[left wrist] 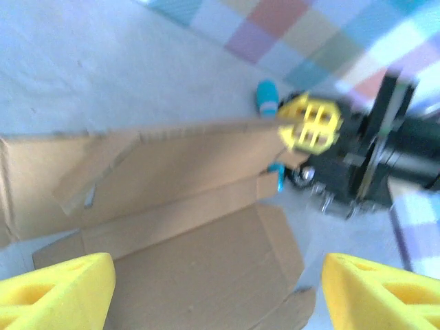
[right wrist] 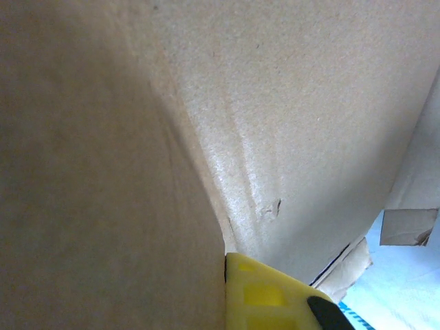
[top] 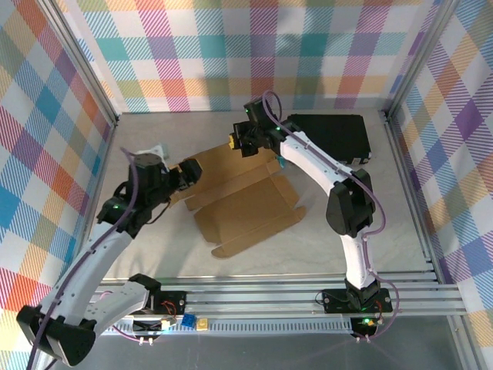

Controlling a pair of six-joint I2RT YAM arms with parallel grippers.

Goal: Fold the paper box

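Cardboard is taking up the middle of the top view: the paper box [top: 246,204] is lying mostly unfolded on the table [top: 154,247], its flaps splaying toward the lower centre. In the upper centre we are seeing the right gripper [top: 236,142] closing on the corner of the far panel. In the right wrist view, cardboard is pressing against the one yellow finger [right wrist: 265,292] that shows (its partner is hiding behind the panel). At the left end of the box, the left gripper [top: 192,171] is hovering with its fingers [left wrist: 62,289] spread wide apart, creased panels showing between them. It is not touching the cardboard. A black case [top: 331,135] is lying in the upper right.
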